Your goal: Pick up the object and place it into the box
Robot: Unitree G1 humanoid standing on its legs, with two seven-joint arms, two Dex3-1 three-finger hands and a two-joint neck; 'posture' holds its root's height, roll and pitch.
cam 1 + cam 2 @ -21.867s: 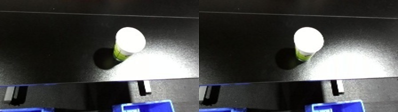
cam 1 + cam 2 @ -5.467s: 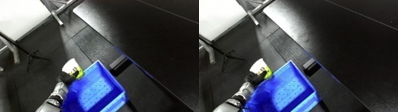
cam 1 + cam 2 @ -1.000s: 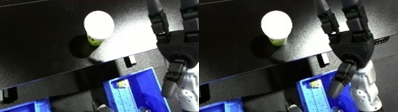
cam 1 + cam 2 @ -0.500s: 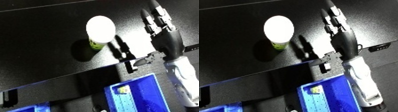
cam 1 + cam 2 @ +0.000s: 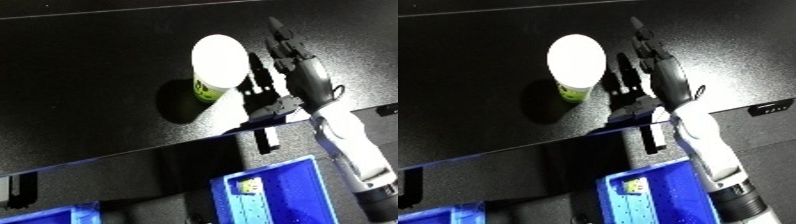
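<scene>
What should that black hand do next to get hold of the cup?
Probably slide left and curl around the cup. The right hand sits just beside it with fingers straight, holding nothing, and the blue bin waits below the table edge.

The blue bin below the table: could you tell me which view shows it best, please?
The left eye view: the bin shows its rim, floor and a small label inside. In the right eye view the right forearm crosses its right side, hiding that edge, and the bottom frame edge cuts it off at about the same place.
</scene>
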